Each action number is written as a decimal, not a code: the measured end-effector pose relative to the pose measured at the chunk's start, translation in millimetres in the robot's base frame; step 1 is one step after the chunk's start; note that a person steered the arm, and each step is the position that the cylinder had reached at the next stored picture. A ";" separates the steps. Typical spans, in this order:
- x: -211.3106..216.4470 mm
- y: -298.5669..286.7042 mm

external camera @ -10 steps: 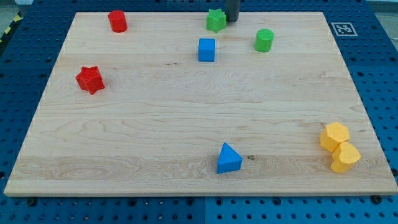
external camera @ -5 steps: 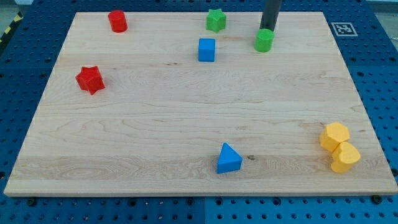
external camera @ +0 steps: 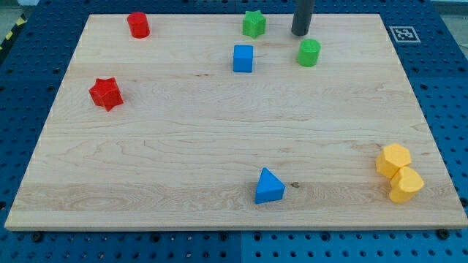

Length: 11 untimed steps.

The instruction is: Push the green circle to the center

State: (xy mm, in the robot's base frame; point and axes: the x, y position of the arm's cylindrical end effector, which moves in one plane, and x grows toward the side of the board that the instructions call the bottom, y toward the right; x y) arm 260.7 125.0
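The green circle (external camera: pixel 309 52) is a short green cylinder near the view's top, right of the middle. My tip (external camera: pixel 300 33) stands just above it and slightly to its left, with a small gap between them. The rod rises out of the view's top.
A green star (external camera: pixel 254 24) sits left of my tip. A blue cube (external camera: pixel 243 58) lies left of the green circle. A red cylinder (external camera: pixel 138 25) and a red star (external camera: pixel 105 93) are at the left. A blue triangle (external camera: pixel 268 186) and two yellow blocks (external camera: pixel 398 172) lie near the bottom.
My tip moved right from beside the green star to the green circle, nudged it slightly down, then drew back a little up and left.
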 end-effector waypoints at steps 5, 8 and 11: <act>76.5 42.5; 114.1 68.7; 120.0 16.7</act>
State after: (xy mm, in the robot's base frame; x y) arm 380.7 141.7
